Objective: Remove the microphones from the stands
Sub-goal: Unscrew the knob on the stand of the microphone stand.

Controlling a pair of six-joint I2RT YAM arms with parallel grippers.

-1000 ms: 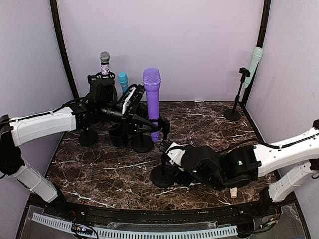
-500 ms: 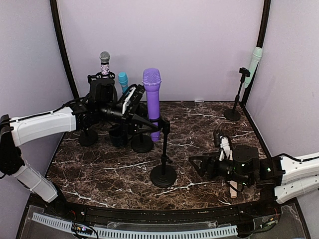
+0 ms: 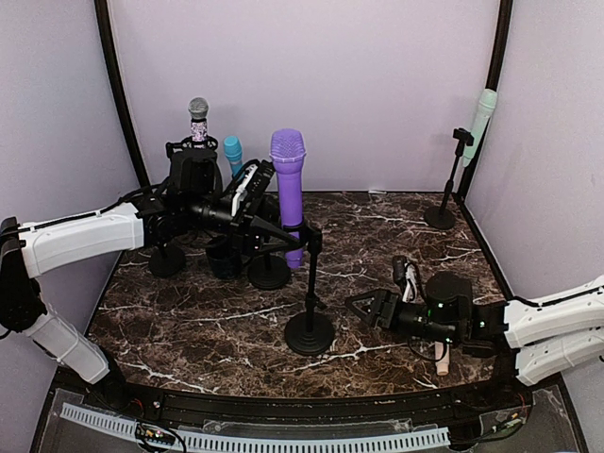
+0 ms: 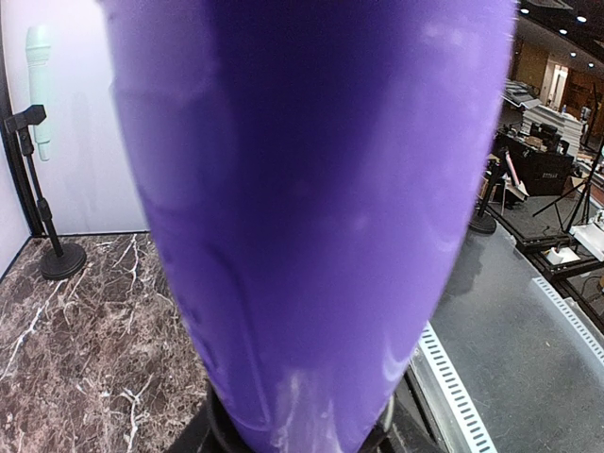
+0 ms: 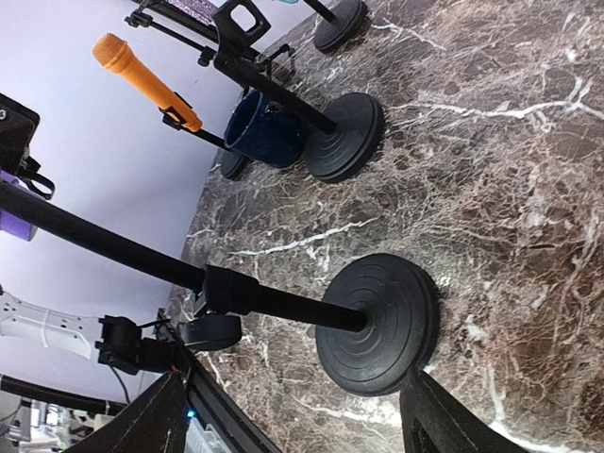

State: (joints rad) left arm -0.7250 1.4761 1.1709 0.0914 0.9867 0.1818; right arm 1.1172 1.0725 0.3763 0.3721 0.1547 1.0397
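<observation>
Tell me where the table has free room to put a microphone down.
Bare marble lies between the purple microphone and the back-right stand, and at front left, nearer than the blue cup. Crowded: the back-left stands, and between the centre stand and the right gripper.

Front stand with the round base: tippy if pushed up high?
Probably top-heavy: the stand is a thin pole on a small round base, with the fat purple microphone seemingly at its clip. A high push would likely tip it; a low one should slide it on the polished table. The open right hand sits clear, bracing nothing.
</observation>
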